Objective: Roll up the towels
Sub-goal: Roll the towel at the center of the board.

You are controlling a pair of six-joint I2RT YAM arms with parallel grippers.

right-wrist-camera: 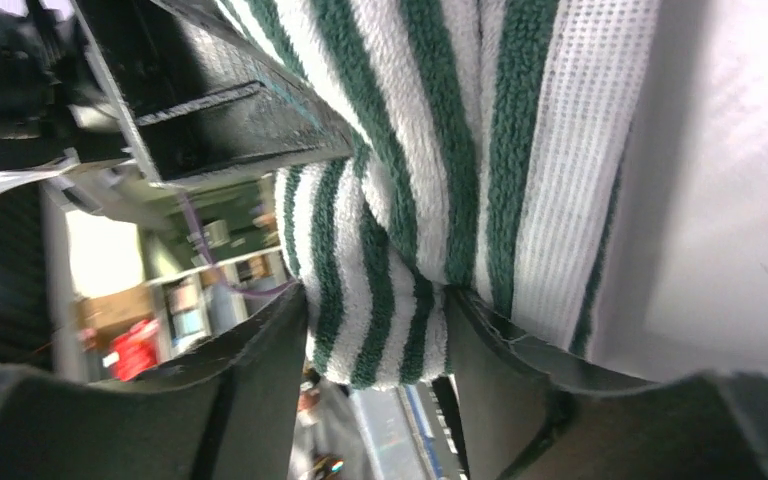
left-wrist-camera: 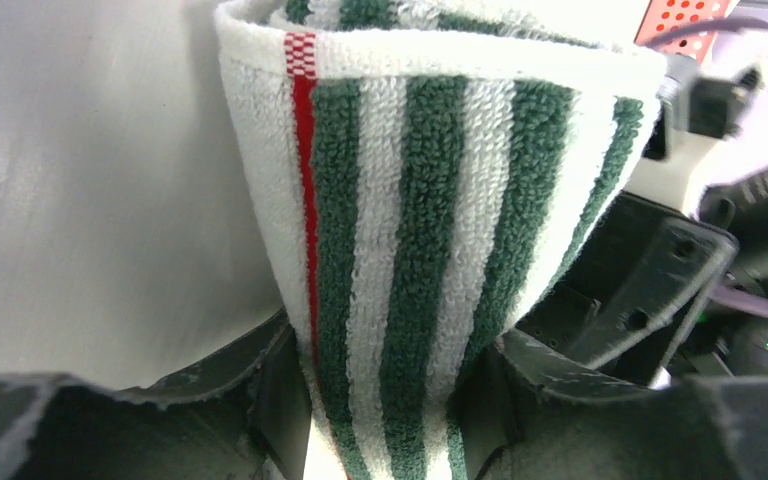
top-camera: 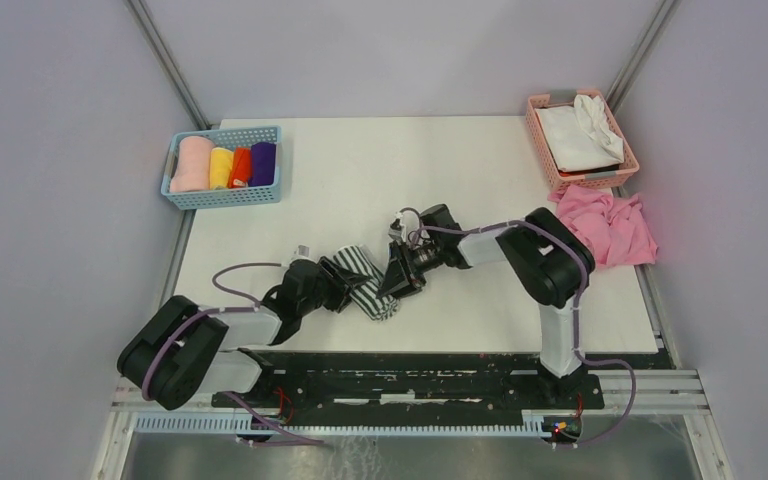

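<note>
The dark-green-and-white striped towel (top-camera: 365, 284) lies bunched into a short roll at the table's front middle, held between both grippers. My left gripper (top-camera: 345, 290) is shut on its left end; in the left wrist view the towel (left-wrist-camera: 410, 250) rises from between the jaws, with a red stripe near one edge. My right gripper (top-camera: 397, 280) is shut on the right end; in the right wrist view the towel (right-wrist-camera: 390, 250) is pinched between the fingers (right-wrist-camera: 260, 370). A deep-purple roll (top-camera: 263, 162) stands in the blue basket (top-camera: 222, 194).
The blue basket at the back left also holds pink, yellow and orange rolls. A pink basket (top-camera: 544, 150) at the back right holds a white cloth (top-camera: 580, 135). A pink cloth (top-camera: 610, 225) lies crumpled at the table's right edge.
</note>
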